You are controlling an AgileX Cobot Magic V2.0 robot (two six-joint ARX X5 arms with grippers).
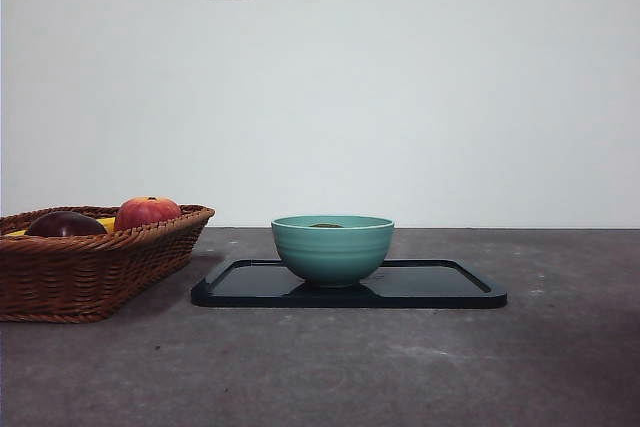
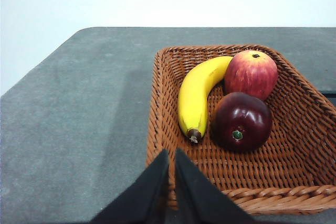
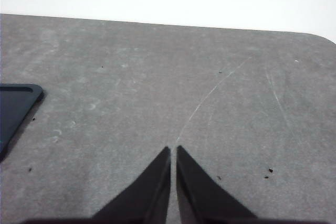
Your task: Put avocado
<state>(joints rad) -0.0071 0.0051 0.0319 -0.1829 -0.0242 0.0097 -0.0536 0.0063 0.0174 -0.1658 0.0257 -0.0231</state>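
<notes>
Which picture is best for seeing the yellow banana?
The left wrist view: the whole banana lies in the basket beside the apple. The front view shows just a yellow sliver over the rim. The right wrist view shows none.

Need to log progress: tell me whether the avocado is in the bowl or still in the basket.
Likely in the bowl: a dark sliver shows just above its rim. The basket holds only banana, apple and a maroon fruit.

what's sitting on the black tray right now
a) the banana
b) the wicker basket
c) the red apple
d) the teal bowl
d: the front view shows the teal bowl standing on the black tray, while the banana and red apple lie in the wicker basket.
</notes>
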